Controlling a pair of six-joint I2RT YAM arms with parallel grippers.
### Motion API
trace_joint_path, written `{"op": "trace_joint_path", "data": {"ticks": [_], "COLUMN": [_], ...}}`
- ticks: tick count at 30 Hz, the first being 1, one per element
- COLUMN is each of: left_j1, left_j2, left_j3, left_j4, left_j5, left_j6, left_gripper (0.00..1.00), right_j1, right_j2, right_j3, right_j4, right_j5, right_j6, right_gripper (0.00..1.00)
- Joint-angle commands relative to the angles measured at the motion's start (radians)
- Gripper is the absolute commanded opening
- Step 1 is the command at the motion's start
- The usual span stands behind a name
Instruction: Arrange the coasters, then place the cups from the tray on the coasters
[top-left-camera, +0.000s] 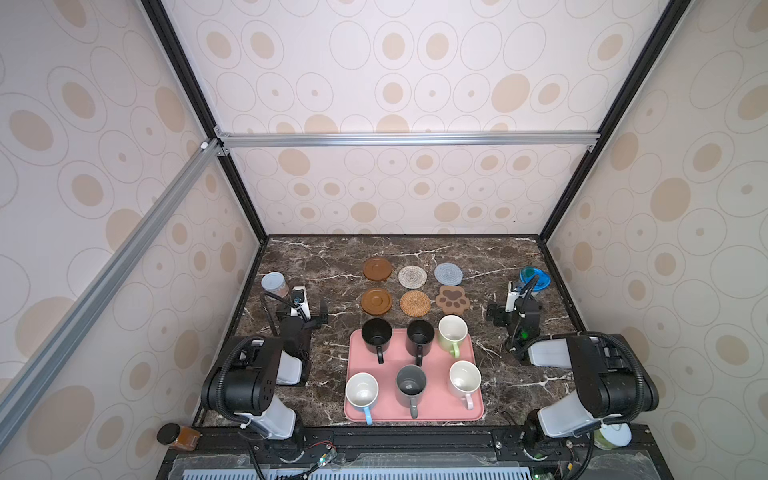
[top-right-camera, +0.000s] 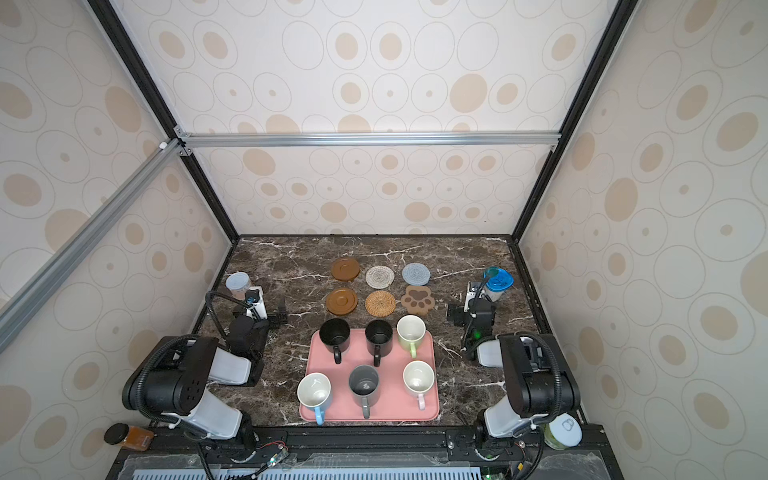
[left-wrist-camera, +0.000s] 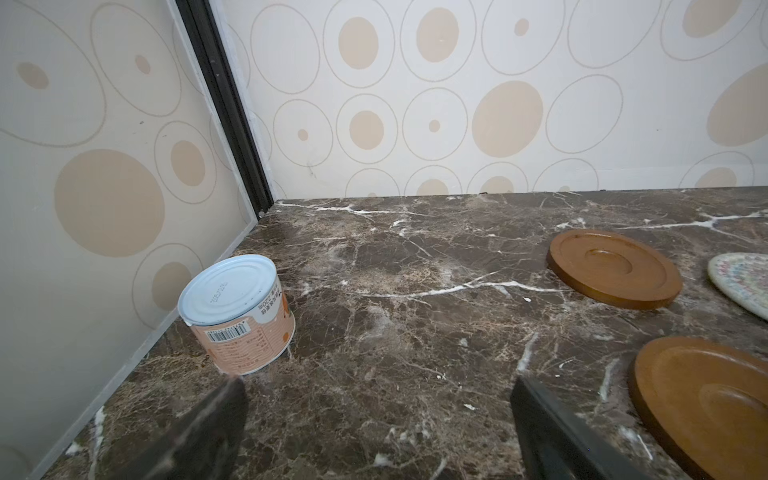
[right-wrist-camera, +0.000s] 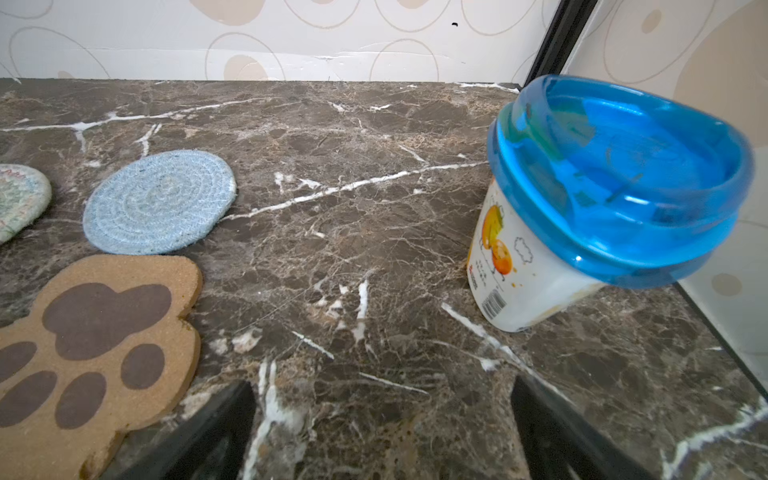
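The tray (top-left-camera: 434, 400), pink and low-rimmed, was set at the near edge of the table (top-left-camera: 519, 374), and all six cups (top-right-camera: 363, 384) were stood on it, so the step in hand was judged to be the first lift, the coasters (top-right-camera: 380, 302) being already laid out. On the tray's near half the white cup with the blue handle (top-left-camera: 361, 394), the grey cup (top-left-camera: 411, 384) and the white cup with the pink handle (top-left-camera: 464, 379) were lined up; on its far half, a black cup (top-left-camera: 376, 334), a second black cup (top-left-camera: 420, 336) and the light green cup (top-left-camera: 452, 330). Every handle was turned toward the tray's near edge. The far row was best taken first, each cup pinched across its wall away from the handle and raised clear of the rim. Off the tray's far corners the left gripper (left-wrist-camera: 378, 386) and the right gripper (right-wrist-camera: 382, 386) were held spread wide, nothing between the jaws. Beyond the tray's far edge the coasters were laid in two rows of three, close together: wooden disc (top-left-camera: 376, 301), rattan coaster (top-left-camera: 415, 303), paw-shaped coaster (top-left-camera: 453, 299); then second wooden disc (top-left-camera: 377, 269), cream woven coaster (top-left-camera: 412, 276), grey-blue woven coaster (top-left-camera: 448, 274).
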Motion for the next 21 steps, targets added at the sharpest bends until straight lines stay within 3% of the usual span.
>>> {"op": "trace_joint_path", "data": {"ticks": [1, 21], "left_j1": [0.007, 0.007], "left_j2": [-0.003, 0.001], "left_j3": [0.01, 0.014], "left_j4": [0.022, 0.016], "left_j5": [-0.002, -0.004], "left_j6": [0.002, 0.0], "left_gripper": [1.0, 1.0], "right_j1": [0.003, 0.004], "right_j2": [-0.01, -0.01], "right_j3": [0.008, 0.009], "right_j4": [0.015, 0.015], "right_j5": [0.007, 0.007], "right_j6": [-0.007, -0.007], "right_gripper": [1.0, 1.0]}}
